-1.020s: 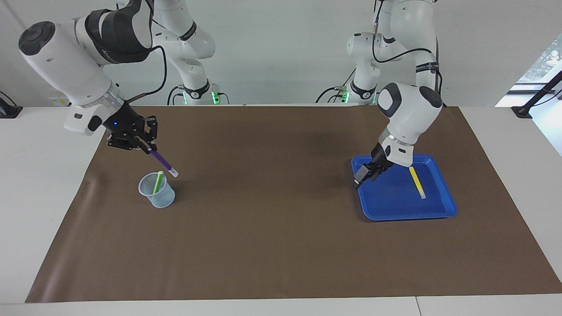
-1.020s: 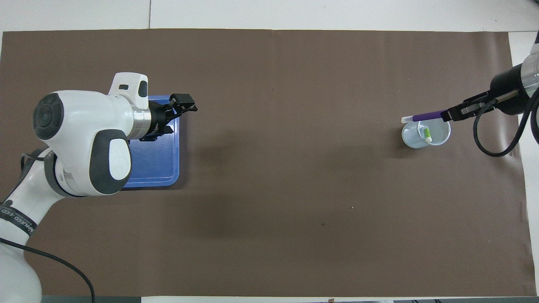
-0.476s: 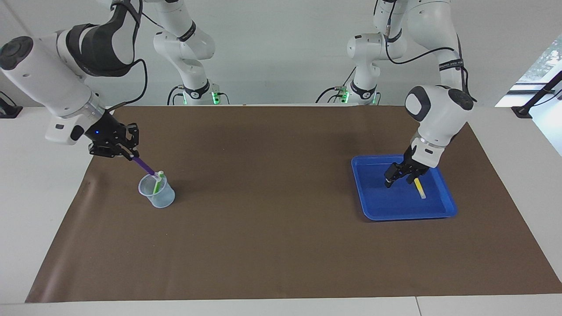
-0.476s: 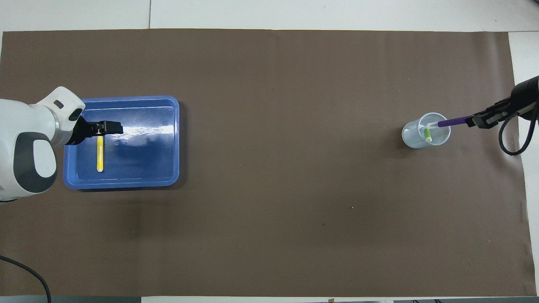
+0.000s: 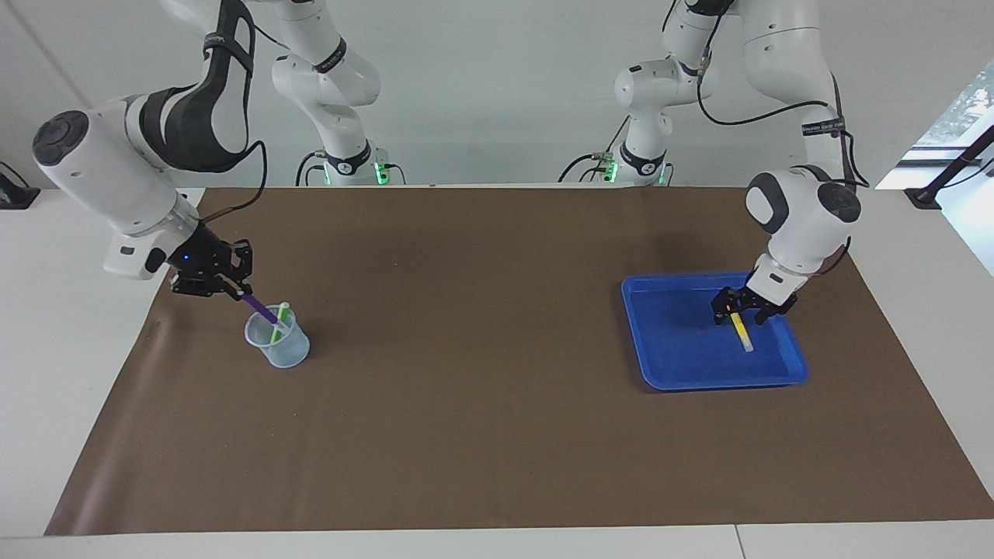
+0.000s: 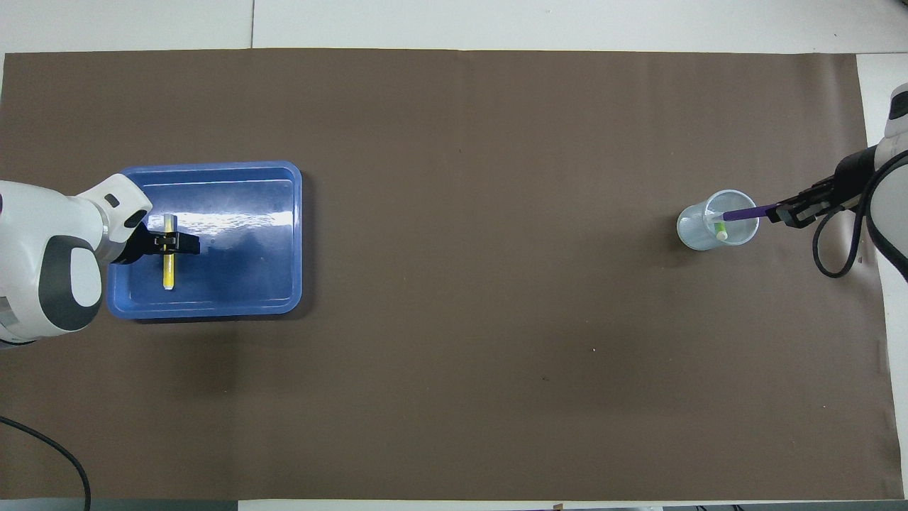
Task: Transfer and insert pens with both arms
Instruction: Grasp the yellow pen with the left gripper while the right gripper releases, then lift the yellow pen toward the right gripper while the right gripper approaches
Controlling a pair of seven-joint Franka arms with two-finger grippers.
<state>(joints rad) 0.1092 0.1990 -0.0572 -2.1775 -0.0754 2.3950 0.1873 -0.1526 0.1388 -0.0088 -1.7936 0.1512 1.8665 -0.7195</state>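
Slanting down into a clear plastic cup (image 5: 277, 340), the purple pen (image 5: 260, 308) is reaching over the rim with its lower end inside, while its upper end is sitting pinched in the right hand (image 5: 223, 288), whose fingers are clamped shut on the slim round barrel. Leaning inside the same cup, the green pen (image 5: 279, 324) is poking its pale cap end above the rim, just beside the purple one. The cup is a smooth, translucent, slightly tapered tumbler standing upright toward the right arm's end of the surface.

Lying flat in a blue tray (image 5: 675, 365), the yellow pen (image 5: 742, 331) is showing its pale translucent end pointing away from the robots. The left hand (image 5: 744, 308) is hanging low over that pen's end nearer the robots, its black fingers straddling the barrel; they are not gripping it yet. The tray is a glossy, shallow rectangle of hard plastic with rounded corners and a raised lip, sitting toward the left arm's end.

Everything is resting on a matte brown sheet (image 5: 497, 404), smooth apart from faint creases near its edges, spread over the white surface (image 5: 46, 404).
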